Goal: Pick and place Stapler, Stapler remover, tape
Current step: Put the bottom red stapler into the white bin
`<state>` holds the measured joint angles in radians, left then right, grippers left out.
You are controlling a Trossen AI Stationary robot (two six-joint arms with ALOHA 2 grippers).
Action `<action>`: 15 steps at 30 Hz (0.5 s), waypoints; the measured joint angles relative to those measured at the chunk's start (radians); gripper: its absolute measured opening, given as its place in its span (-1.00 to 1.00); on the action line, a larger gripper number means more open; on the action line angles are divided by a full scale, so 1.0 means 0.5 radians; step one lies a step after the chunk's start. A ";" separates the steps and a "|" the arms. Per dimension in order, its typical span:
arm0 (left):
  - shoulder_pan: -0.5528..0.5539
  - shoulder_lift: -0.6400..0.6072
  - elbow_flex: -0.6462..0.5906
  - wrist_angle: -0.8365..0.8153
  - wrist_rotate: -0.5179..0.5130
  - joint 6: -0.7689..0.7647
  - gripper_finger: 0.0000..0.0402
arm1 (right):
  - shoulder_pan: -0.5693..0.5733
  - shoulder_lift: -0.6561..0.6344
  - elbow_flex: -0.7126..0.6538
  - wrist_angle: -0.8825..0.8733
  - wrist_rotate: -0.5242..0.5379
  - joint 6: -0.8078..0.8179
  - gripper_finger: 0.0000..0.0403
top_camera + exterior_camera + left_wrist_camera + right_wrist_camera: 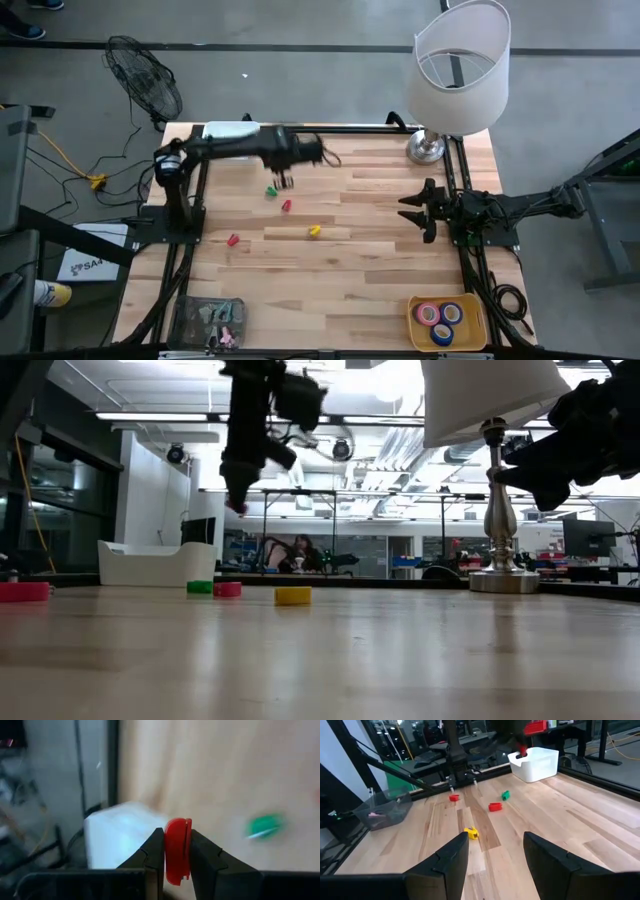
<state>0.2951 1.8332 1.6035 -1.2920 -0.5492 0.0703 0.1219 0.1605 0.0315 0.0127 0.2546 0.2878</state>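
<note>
Reaching across the table, the left gripper (178, 857) hangs high, jaws clamped on a red staple remover (177, 850); the white bin (122, 837) sits beyond them. The right gripper (492, 852) waits, jaws apart.

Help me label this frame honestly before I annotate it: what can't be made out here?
- Red piece in the shut left gripper: left wrist view shows only its edge between the fingers; its shape is hidden.
- Clear tray: in the high view its contents are too small to identify.
- Green piece: blurred in the left wrist view.
- White bin: the left arm covers part of it from above.
</note>
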 joint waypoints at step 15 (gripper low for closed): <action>1.091 0.093 -0.006 0.062 0.336 0.909 -0.74 | 0.000 0.032 -0.003 0.005 -0.005 0.000 -0.10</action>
<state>0.8406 1.8797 1.6005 -1.2609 -0.3814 0.5248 0.1222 0.1764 0.0299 0.0151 0.2523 0.2878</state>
